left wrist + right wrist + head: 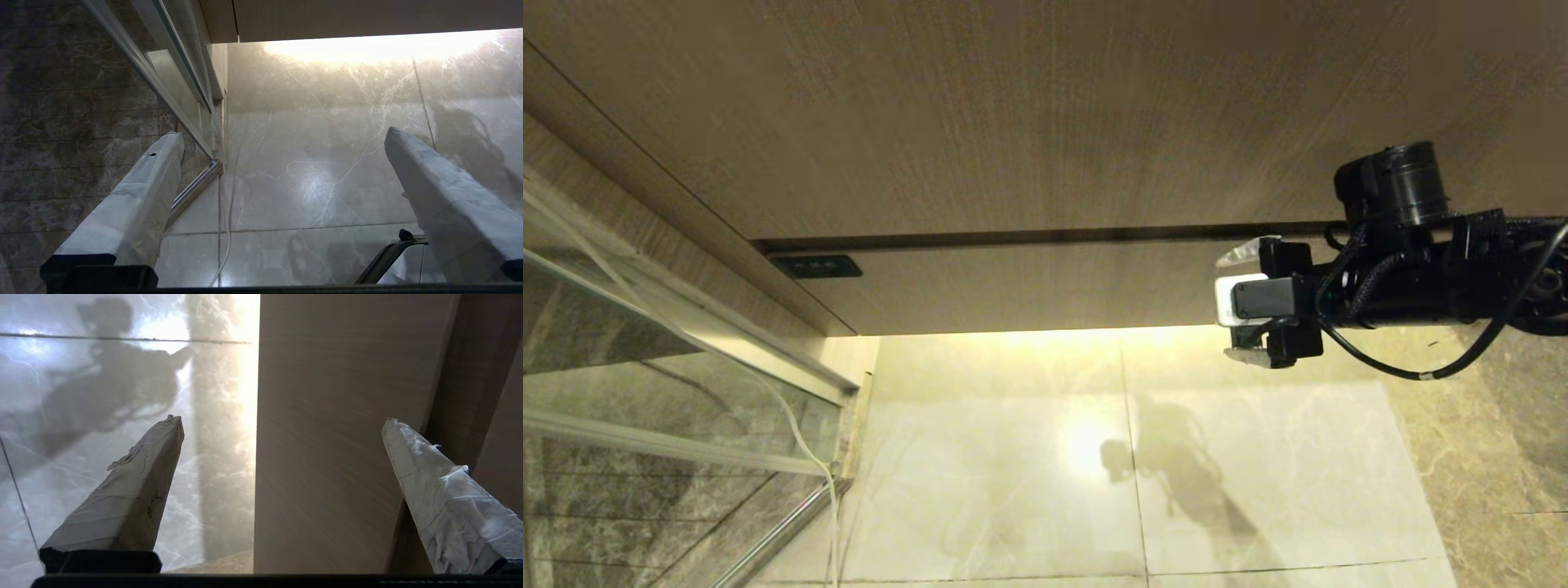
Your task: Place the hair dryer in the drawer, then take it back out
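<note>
The drawer (1045,286) shows only as a narrow wood-grain front with a small black mark (815,266) at its left end; none of its inside is visible. My right gripper (1237,304) reaches in from the right, level with that front. Its taped fingers stand wide apart, one near the front's upper edge and one near its lower edge, holding nothing. In the right wrist view the drawer front (327,437) fills only the right part of the space between the right gripper's (282,419) fingers. The left gripper (284,132) hangs open over the floor. The hair dryer is out of view.
A much taller wood-grain panel (1013,122) sits above the drawer, with a dark gap (1045,237) between them. A glass door in a metal frame (686,343) stands on the left, a white cord (805,441) trailing along it. Polished marble floor (1013,474) lies below the drawer.
</note>
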You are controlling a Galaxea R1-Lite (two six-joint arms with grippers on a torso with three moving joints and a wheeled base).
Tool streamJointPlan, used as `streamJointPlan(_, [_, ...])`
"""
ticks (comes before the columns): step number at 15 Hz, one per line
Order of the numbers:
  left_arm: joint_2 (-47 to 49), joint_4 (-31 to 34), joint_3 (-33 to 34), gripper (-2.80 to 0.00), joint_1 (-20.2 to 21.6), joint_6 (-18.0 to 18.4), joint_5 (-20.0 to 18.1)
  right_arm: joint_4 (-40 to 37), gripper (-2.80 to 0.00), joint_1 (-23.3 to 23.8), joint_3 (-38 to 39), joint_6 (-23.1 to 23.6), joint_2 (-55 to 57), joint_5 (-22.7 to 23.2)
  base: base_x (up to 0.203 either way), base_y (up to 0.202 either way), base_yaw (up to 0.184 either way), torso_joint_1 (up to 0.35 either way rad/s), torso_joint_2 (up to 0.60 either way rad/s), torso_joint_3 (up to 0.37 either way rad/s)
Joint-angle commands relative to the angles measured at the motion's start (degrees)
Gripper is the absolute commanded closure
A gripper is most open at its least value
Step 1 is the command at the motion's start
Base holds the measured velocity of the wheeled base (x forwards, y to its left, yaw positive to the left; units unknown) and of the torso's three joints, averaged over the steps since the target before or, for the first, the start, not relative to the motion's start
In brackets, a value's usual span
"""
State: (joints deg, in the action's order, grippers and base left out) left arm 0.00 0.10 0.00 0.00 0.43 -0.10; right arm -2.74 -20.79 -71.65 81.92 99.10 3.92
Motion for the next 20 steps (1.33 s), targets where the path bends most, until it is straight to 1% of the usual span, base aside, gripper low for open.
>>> streamJointPlan(1, [0.09, -0.01, 0.0, -2.8, 0.0, -0.02, 0.01, 0.02, -2.8, -0.36, 0.28, 0.43, -0.02, 0.03, 0.0, 0.0, 0.0, 0.0, 0.0, 0.0])
streamJointPlan(5, [0.0, -0.01, 0.0, -2.8, 0.0, -0.07, 0.01, 0.67, -2.8, -1.44, -1.08, -2.85, 2.09, 0.03, 0.0, 0.0, 0.0, 0.0, 0.0, 0.0])
streamJointPlan(9, [0.0, -0.01, 0.0, -2.8, 0.0, -0.08, 0.01, 3.45, -2.8, -1.44, -1.48, -3.43, 3.12, 0.03, 0.0, 0.0, 0.0, 0.0, 0.0, 0.0])
streamJointPlan(12, [0.0, -0.01, 0.0, -2.8, 0.0, -0.08, 0.01, 5.74, -2.8, -1.53, -1.87, -5.67, 3.29, -0.05, 0.0, 0.0, 0.0, 0.0, 0.0, 0.0])
streamJointPlan(14, [0.0, -0.01, 0.0, -2.8, 0.0, 0.01, 0.01, 6.17, -2.8, -1.53, -1.92, -5.97, 3.2, -0.05, 0.0, 0.0, 0.0, 0.0, 0.0, 0.0])
streamJointPlan(20, [0.0, -0.01, 0.0, -2.8, 0.0, 0.01, 0.01, 11.46, -2.8, -1.53, -1.83, -6.29, 4.93, -0.06, 0.0, 0.0, 0.0, 0.0, 0.0, 0.0])
